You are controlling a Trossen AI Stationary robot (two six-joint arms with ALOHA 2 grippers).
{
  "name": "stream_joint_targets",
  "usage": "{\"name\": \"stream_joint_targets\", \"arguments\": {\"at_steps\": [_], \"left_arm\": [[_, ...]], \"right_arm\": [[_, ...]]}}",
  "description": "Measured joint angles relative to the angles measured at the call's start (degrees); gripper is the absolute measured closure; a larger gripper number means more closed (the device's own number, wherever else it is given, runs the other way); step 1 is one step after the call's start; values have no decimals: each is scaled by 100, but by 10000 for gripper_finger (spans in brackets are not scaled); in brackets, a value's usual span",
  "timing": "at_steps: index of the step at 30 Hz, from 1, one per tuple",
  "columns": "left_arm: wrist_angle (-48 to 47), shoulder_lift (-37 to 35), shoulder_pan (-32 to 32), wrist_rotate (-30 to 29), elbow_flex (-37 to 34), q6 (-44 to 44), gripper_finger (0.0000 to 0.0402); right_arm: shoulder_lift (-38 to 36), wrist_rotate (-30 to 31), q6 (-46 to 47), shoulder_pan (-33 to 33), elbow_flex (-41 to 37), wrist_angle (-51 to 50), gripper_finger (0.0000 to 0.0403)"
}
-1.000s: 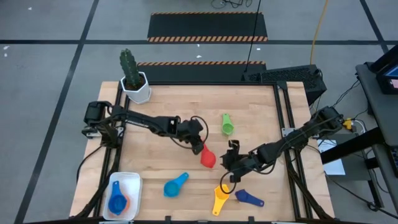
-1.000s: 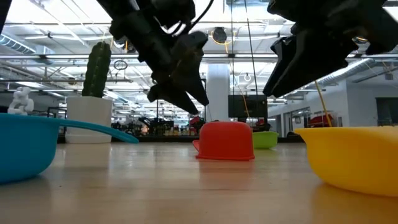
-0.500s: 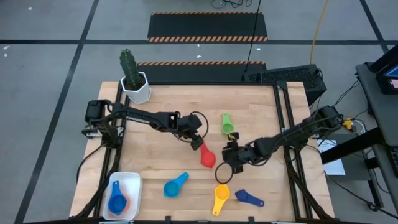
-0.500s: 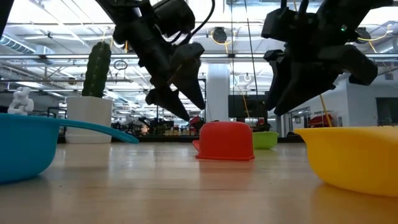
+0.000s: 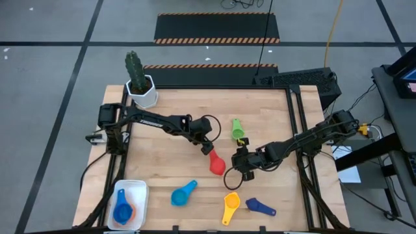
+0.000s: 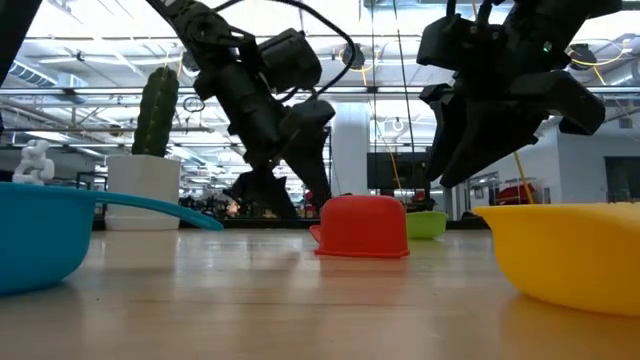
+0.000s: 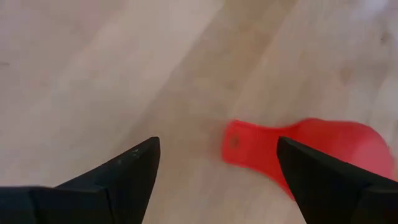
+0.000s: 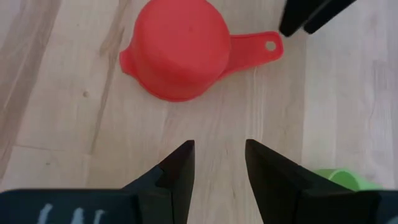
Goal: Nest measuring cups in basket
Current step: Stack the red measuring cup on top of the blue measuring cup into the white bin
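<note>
Wooden tabletop (image 5: 175, 114): left gripper (image 5: 207, 149) has dropped lower and spread wide at the handle of the upside-down red plastic measuring cup (image 5: 216, 164); right gripper (image 5: 238, 164), half-parted and empty, pulled in beside it.

In your low view the light blue cup (image 6: 40, 235) is cut off at the left edge and the yellow cup (image 6: 570, 250) at the right edge. In your left wrist view the red cup (image 7: 311, 146) is blurred, its bowl partly behind a dark finger (image 7: 336, 183). In your right wrist view the green cup (image 8: 348, 180) shows only as a sliver at the lower right.
</note>
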Motion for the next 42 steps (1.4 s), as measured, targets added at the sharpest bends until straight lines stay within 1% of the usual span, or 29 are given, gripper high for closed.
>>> {"name": "stream_joint_targets", "arguments": {"at_steps": [4,8,20,24,28,34,38,42], "left_arm": [[168,26,-63,115,2,18,97],[233,152,-60,104,-1,36,106],[632,390,-131,234,0,-102,108],[710,408,-191,321,2,-111,119],[717,417,-261,345,0,-134,145],[714,417,-278,251,0,-124,200],[713,417,-278,224,0,96,246],[601,417,-315,181,0,588,302]], "right_arm": [[0,-22,60,0,0,93,266],[0,-279,66,0,0,257,266],[0,-301,62,2,0,252,266],[0,-301,64,2,0,247,266],[0,-301,64,2,0,259,266],[0,-300,66,2,0,258,266],[0,-299,66,13,0,259,266],[0,-300,122,15,0,259,266]]}}
